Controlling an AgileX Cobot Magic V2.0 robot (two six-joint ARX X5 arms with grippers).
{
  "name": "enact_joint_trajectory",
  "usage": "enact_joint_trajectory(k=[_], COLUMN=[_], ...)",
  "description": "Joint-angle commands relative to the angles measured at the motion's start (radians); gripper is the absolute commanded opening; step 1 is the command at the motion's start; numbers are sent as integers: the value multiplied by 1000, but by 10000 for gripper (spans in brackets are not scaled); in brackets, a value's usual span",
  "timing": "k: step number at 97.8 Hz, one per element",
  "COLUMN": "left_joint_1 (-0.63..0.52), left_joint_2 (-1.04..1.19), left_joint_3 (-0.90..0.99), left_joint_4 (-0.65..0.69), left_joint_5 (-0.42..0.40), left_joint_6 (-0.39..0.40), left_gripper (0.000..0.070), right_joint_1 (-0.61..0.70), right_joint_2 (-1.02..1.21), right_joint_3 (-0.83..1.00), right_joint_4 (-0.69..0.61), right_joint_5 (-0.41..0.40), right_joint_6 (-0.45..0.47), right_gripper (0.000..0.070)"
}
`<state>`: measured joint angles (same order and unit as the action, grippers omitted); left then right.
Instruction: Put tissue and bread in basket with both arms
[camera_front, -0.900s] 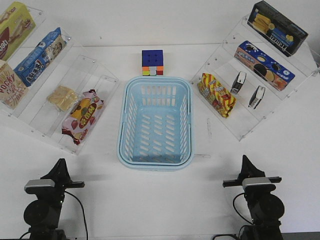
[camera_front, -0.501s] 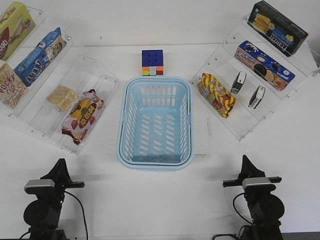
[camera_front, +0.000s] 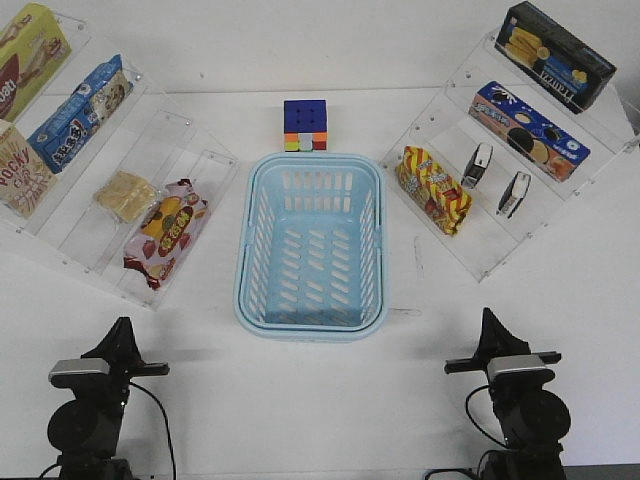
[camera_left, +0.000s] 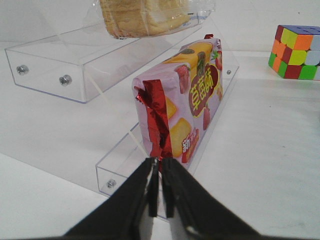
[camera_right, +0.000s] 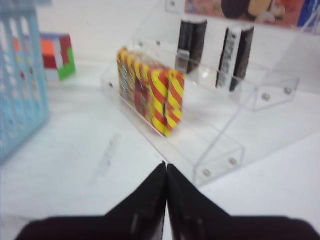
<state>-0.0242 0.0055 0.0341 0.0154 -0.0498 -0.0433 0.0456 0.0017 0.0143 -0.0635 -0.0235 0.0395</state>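
The light blue basket (camera_front: 310, 326) stands empty at the table's middle; its slotted side shows in the right wrist view (camera_right: 20, 75). The bread (camera_front: 125, 194) lies on the left clear shelf, and also shows in the left wrist view (camera_left: 145, 17). Two black-and-white tissue packs (camera_front: 477, 165) (camera_front: 514, 194) stand upright on the right shelf, and both show in the right wrist view (camera_right: 192, 40) (camera_right: 237, 50). My left gripper (camera_front: 120, 338) (camera_left: 159, 162) is shut and empty, near the front edge, well short of the left shelf. My right gripper (camera_front: 490, 332) (camera_right: 166, 167) is shut and empty, short of the right shelf.
A red strawberry snack bag (camera_front: 165, 232) lies on the left shelf's lowest step, below the bread. A red-and-yellow striped bag (camera_front: 433, 188) sits on the right shelf's lowest step. A colour cube (camera_front: 305, 125) stands behind the basket. Biscuit boxes fill the upper steps.
The right gripper head has shifted very slightly. Nothing else has moved.
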Motion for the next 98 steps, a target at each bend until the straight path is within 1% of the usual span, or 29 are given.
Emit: enact_joint_trajectory(k=[1,7,11,16,22,33,37,46,49,52,55,60,62,63,83,98], left_joint_1=[1,0,0,1,0,0,0,1,1,1,1,0,1,1,1,0], left_joint_2=[-1,-1,-1,-1,-1,-1,-1,-1,-1,-1,-1,-1,-1,-1,-1,-1], left_joint_3=[-20,-20,-20,-20,-20,-20,-20,-20,-20,-20,-20,-20,-20,-20,-20,-20], left_joint_4=[15,15,15,15,16,15,15,15,15,15,16,15,15,15,15,15], left_joint_5=[2,2,2,2,2,2,2,2,2,2,2,2,2,2,2,2], left_joint_6=[-2,-2,-2,-2,-2,-2,-2,-2,-2,-2,-2,-2,-2,-2,-2,-2], left_gripper=[1,1,1,1,1,1,1,1,1,1,1,1,1,1,1,1], right_joint_1=[1,1,0,0,0,-1,-1,-1,-1,-1,-1,-2,-2,-2,-27,-62], right_joint_2=[-1,-1,0,7,49,210,277,471,531,592,651,745,780,798,1110,1291], right_joint_3=[-2,2,23,68,142,293,342,475,516,555,592,653,676,687,888,998], right_joint_4=[23,68,67,25,-42,-119,-125,-124,-125,-126,-126,-133,-136,-138,-135,-111], right_joint_5=[-3,-2,3,42,100,161,163,150,139,129,129,132,137,138,195,231], right_joint_6=[173,256,307,354,380,363,340,246,220,198,185,171,166,165,103,75], right_gripper=[0,0,0,0,0,0,0,1,32,102,200,408,464,477,476,476])
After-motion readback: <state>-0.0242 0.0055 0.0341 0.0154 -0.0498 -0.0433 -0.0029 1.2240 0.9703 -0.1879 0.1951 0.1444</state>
